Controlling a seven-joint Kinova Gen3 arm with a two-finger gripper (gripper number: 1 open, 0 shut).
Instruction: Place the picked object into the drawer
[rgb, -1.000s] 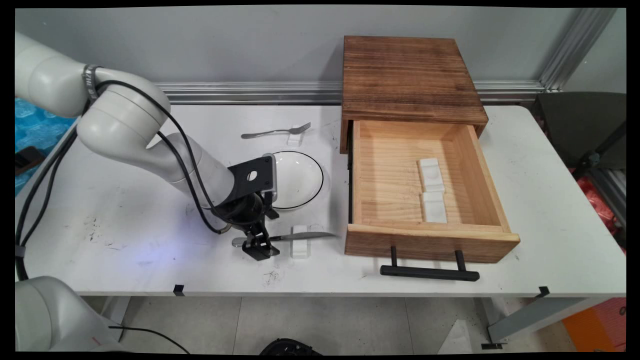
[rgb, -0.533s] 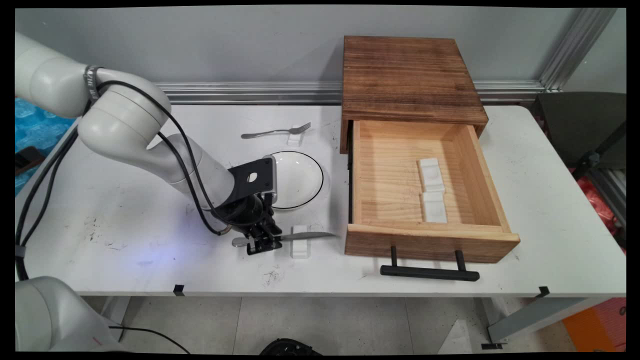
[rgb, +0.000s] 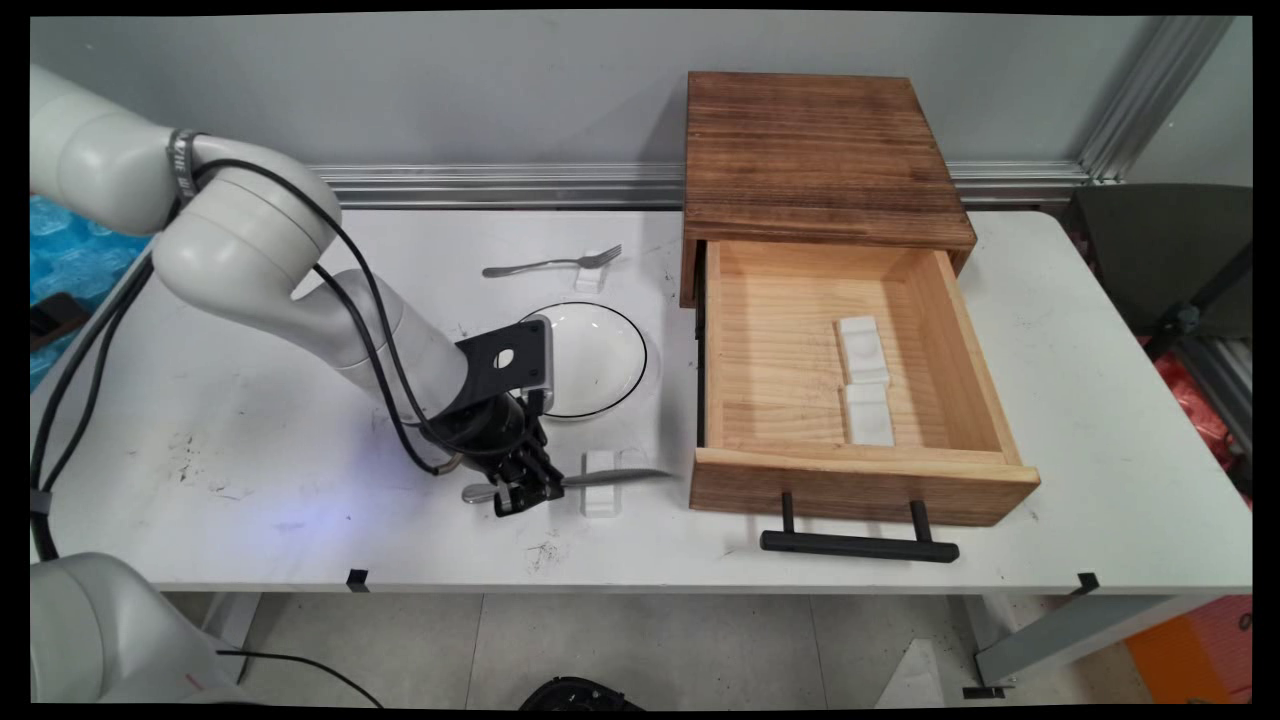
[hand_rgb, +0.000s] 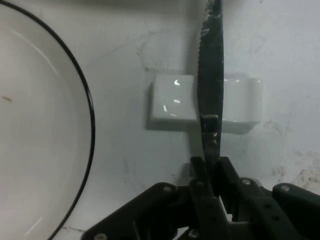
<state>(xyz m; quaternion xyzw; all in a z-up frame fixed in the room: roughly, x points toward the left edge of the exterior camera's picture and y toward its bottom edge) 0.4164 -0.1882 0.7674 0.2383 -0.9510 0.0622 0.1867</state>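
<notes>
From the main view, the gripper has closed on the handle of the knife, where a second ago its fingers stood open around it. The knife lies across a white rest, near the plate.

In the hand view, the fingers pinch the knife tightly beside the rest.

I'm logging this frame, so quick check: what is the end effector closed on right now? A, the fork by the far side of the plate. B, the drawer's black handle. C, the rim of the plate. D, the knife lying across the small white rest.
D: the end effector is shut on the handle of the knife, whose blade lies across the white rest.
</notes>
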